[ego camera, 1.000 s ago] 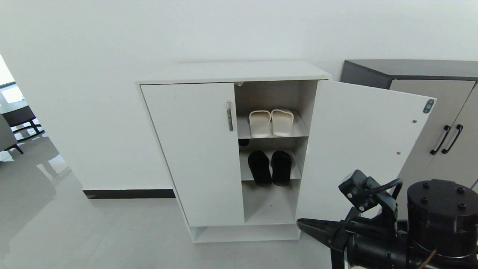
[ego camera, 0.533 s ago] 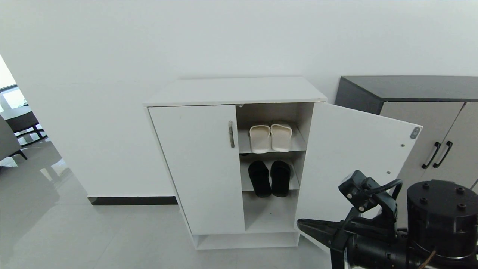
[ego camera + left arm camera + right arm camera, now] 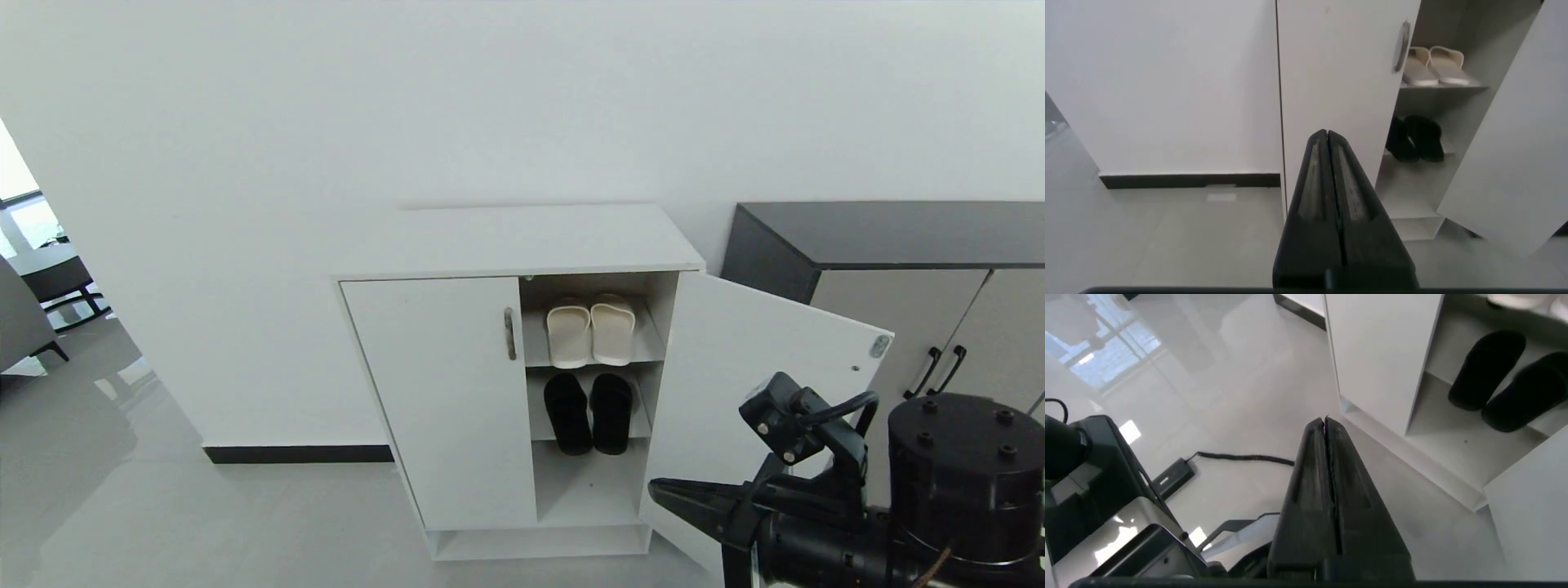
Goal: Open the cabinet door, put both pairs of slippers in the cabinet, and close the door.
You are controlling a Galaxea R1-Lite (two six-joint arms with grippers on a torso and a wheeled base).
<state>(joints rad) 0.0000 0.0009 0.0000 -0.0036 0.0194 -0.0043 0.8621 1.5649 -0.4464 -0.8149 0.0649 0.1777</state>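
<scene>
Closest to you, the right gripper (image 3: 663,492) sits low at the right of the head view. It points across toward the foot of the cabinet, short of the open door (image 3: 735,392) and not touching it. Its fingers (image 3: 1306,482) are pressed flat together with nothing between them. In its wrist view it hangs above the pale tiled floor (image 3: 245,523), where a black cable (image 3: 1241,460) lies. The left gripper (image 3: 1327,135) has its fingers pressed together too, holding nothing, and faces the cabinet from well back.

Next comes the white cabinet (image 3: 522,237), standing on the floor against the wall. Its left door (image 3: 441,400) is shut, with a metal handle (image 3: 509,333) by the inner edge. The right-hand door is swung wide on its hinges toward you, so that half of the cabinet is exposed.

Inside you have both pairs. The beige slippers (image 3: 590,329) lie side by side on the upper shelf, and the black slippers (image 3: 588,412) lie side by side on the shelf just below. The bottom compartment (image 3: 584,490) shows its bare board.

Farther off, a grey sideboard (image 3: 898,233) with a dark top and black handles (image 3: 939,371) stands beside the cabinet on the right, behind the open door. A dark baseboard (image 3: 298,453) runs along the wall on the left, and a chair (image 3: 24,327) shows at the far left edge.
</scene>
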